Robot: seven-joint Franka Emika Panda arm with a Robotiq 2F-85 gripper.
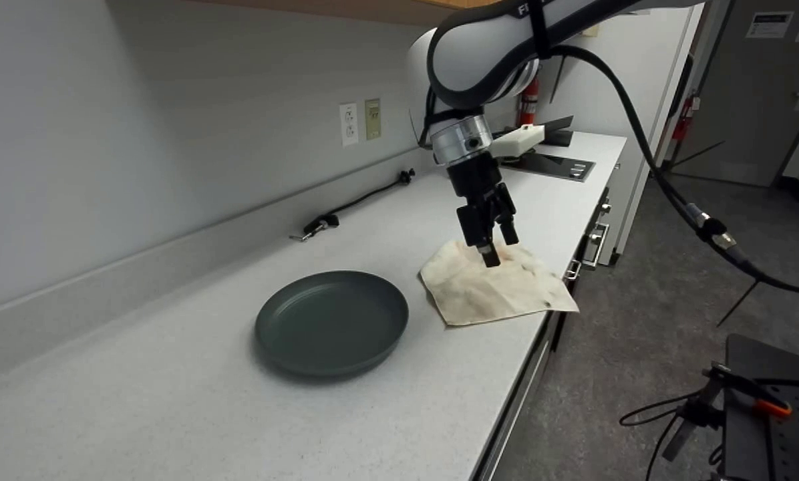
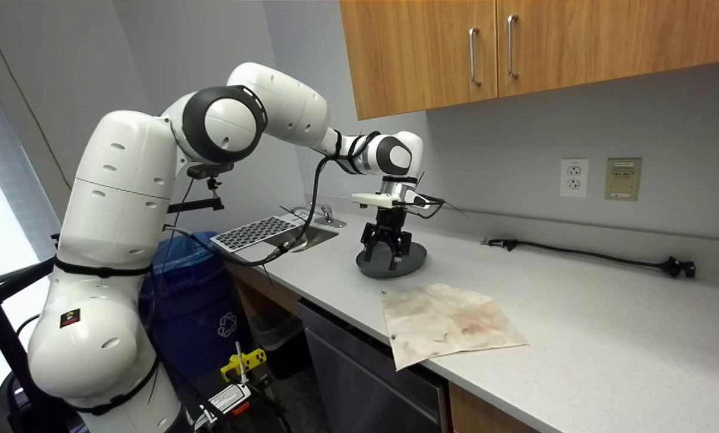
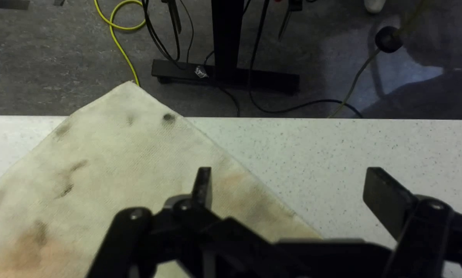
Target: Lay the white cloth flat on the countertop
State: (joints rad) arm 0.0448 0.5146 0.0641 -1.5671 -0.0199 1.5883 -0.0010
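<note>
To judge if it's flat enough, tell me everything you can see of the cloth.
The cloth is cream, woven-looking fabric, roughly four-sided, with dark spots and reddish-tan stains. It lies spread out and nearly flat, with slight ripples, on the countertop; one corner juts past the front edge, unsupported. The plate sits beside it, apart. The open gripper hangs above, not holding it; only the countertop seems to touch it.

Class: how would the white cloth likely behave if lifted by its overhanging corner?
The white cloth would probably fold and sag, since it looks like thin, woven fabric. It may be slightly stiff, though, as that corner juts past the countertop with little apparent droop.
</note>
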